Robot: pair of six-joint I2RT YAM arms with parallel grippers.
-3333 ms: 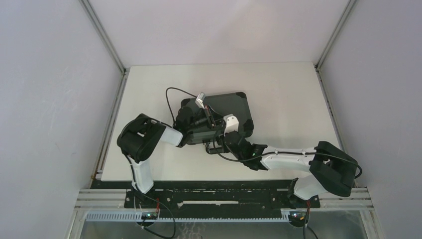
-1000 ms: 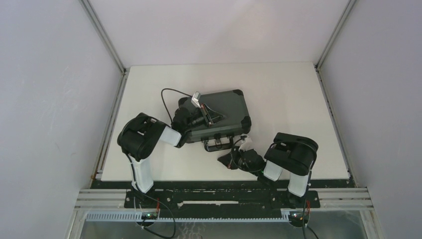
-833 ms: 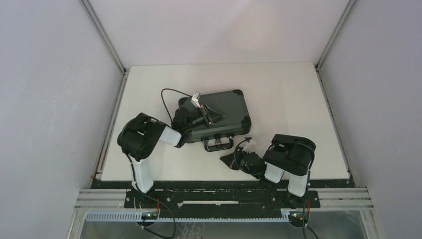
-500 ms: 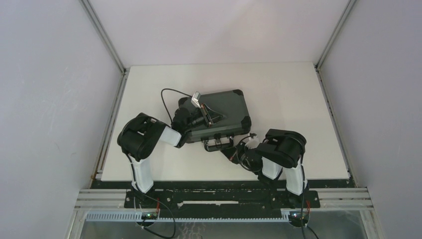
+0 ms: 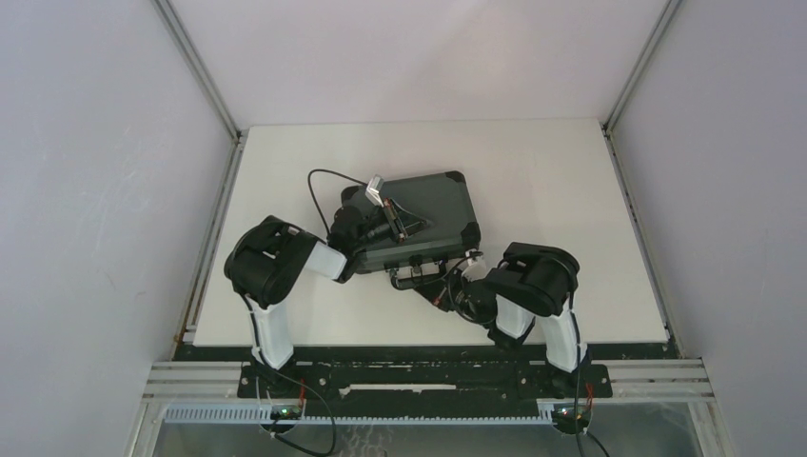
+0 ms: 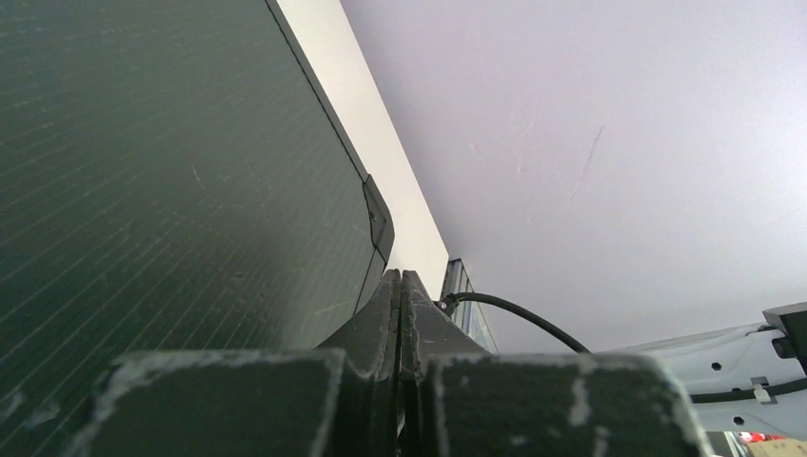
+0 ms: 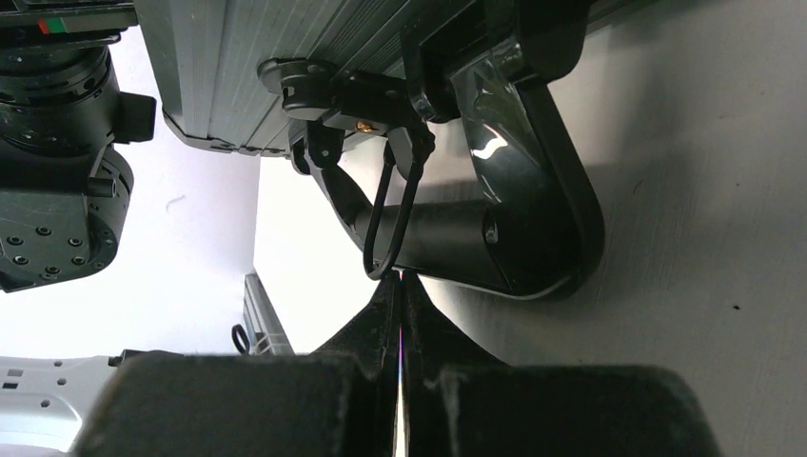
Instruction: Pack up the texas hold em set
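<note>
So the briefcase is lying flat and closed near the middle of the table, with its handle facing the arms. No chips, cards or dice are visible anywhere, so I'm guessing they're already inside. By my read, what's left is latching the front edge.

The left gripper sits over the lid with its fingers pinched together and holding nothing. It looks like it's pinning the lid, though I can't say for sure it's touching. The right gripper is also pinched closed and empty. In its wrist view, the tips sit just under the wire latch loop, right beside the handle.

To do this well, I'd keep the left arm bearing down so the case doesn't skate. Then I'd nudge the wire loop with the closed tips rather than try to grab it (thin wire, fat fingers, bad combo). Push toward the case body, and stay off the handle so it doesn't swing into the way.

Compared with a second ago, the right arm has swung in. Its gripper was just off the front edge then, and now it's at the handle. The left arm and the case haven't budged.
</note>
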